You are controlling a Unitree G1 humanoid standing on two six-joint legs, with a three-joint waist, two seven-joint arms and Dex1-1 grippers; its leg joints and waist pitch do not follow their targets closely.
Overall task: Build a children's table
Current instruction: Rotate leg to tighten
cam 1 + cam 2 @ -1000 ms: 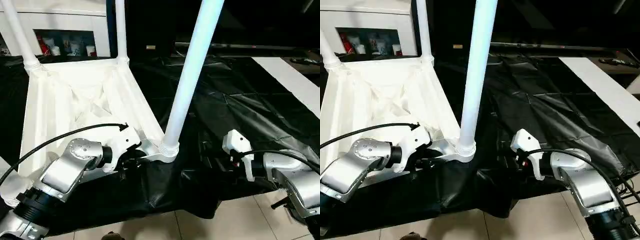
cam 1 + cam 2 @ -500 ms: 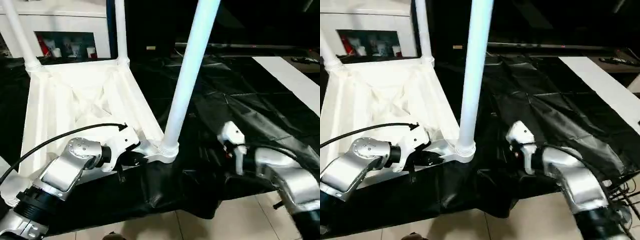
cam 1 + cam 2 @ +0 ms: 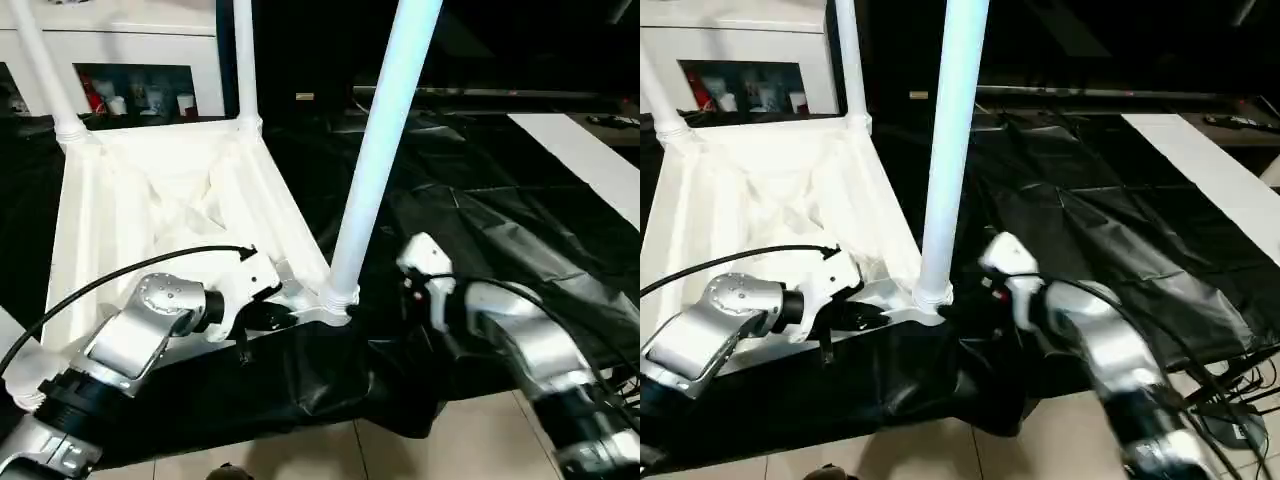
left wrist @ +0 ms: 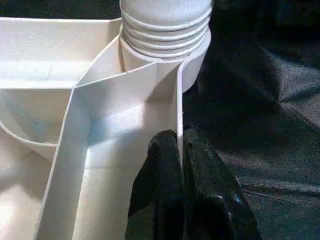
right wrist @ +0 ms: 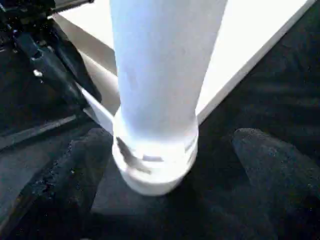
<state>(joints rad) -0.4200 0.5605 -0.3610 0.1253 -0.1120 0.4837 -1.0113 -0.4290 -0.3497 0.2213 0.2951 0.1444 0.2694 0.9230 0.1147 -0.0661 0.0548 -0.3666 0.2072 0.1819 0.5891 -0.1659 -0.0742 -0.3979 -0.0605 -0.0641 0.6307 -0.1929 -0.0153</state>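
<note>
**Upturned tabletop gripped at its near corner, right arm reaching the leg base**

The counter, draped in black sheeting, carries the white tabletop, which lies upside down with its ribbed underside facing up. Its near right corner sits close to the counter's front edge. Four tube legs stand from its corner sockets: the far left leg, the far right leg, the near left leg, and the near right leg, which rises tall and leans slightly to the right from the socket at the near right corner.

The left end effector is at that near right corner, just beside the socket. Its two black fingers are pressed together on the tabletop's thin outer rim wall, one finger on each side of it, so the wall is pinched between them. The ribbed foot of the near right leg stands in the socket directly ahead of those fingers.

The right end effector is at the foot of the near right leg, on the side away from the tabletop. Its fingers are spread wide, one on either side of the leg's base, with a gap showing between each finger and the tube; it holds nothing.

No brand, label or writing is legible on the table parts.
</note>
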